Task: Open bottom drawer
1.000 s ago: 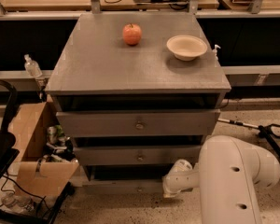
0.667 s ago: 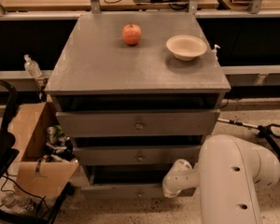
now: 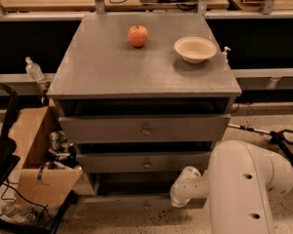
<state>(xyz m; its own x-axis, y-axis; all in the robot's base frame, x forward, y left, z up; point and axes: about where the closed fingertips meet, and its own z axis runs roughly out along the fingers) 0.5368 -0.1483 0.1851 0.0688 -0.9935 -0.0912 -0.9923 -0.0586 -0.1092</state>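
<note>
One arm (image 3: 249, 189) bends low at lower right, wrist aimed left. Its gripper (image 3: 181, 193) sits at the bottom drawer (image 3: 132, 202) front, right of ctr, near floor. Can't tell if gripper's open or closed.

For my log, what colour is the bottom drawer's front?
Grey bottom drawer, camera view; claw low by its right end.

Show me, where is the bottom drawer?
The bottom drawer sits low in the view, lowest in the cabinet, under the middle drawer; the gripper is by its right end.
</note>
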